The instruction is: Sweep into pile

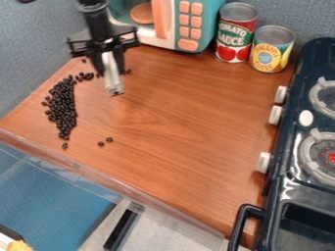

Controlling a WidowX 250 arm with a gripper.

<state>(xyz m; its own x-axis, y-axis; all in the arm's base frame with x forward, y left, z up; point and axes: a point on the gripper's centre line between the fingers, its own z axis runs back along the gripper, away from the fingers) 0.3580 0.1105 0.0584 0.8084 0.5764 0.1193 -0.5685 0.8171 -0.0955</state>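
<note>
One reddish-brown wooden counter (pixel 177 117) bears your long heap of small black beans (pixel 62 105) at the view's left; they look light, hard and roll-prone, so push low along the outer edge, don't pinch. Your black two-finger gripper (pixel 110 70) is clamped on the upper end of a slim silvery cylinder (pixel 112 81), likely rigid and best held there. Two stray beans (pixel 109 139) sit near the heap's lower end.
</note>
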